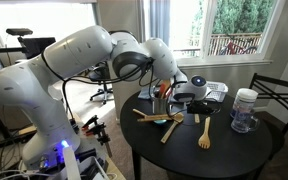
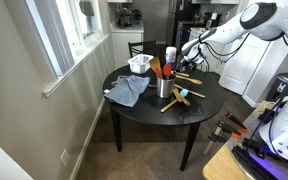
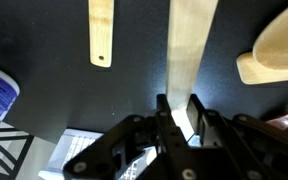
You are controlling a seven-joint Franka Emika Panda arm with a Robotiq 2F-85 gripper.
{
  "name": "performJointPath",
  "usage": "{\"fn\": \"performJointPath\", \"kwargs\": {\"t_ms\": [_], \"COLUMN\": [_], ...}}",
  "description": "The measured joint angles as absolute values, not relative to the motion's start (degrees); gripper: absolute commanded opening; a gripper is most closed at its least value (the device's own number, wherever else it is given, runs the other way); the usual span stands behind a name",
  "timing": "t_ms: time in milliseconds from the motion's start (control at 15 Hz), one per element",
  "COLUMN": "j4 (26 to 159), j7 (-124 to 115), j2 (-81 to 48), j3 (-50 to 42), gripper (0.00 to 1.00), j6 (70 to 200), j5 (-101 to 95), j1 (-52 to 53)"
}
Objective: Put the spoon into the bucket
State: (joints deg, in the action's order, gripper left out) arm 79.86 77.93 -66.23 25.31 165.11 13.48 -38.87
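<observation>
Over the round black table (image 1: 224, 152), your claw (image 3: 180, 108) pinches the pale wooden spoon (image 3: 189, 50) by its handle.

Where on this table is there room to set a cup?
Bare: the table edge in front of the wooden fork, and the strip between fork and jar. Crowded: around the bucket, where utensils lie crossed and the gripper holds the spoon.

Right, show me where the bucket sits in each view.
In an exterior view: the bucket stands on the table's left part, below the arm, with utensils sticking out.
In an exterior view: the bucket stands near the table's middle, right of the grey cloth.
Wrist view: not in it.
Shared landmark: the white basket.
</observation>
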Motion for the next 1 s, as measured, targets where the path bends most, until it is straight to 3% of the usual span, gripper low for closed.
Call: {"fn": "performJointPath", "kwargs": {"t_ms": [1000], "j4": [93.8], "j7": [73.4], "j2": [-58.1], "j3": [35.8], "gripper": [0.11], "j6": [180.8], "j5": [6.3], "j1": [-42.2]}}
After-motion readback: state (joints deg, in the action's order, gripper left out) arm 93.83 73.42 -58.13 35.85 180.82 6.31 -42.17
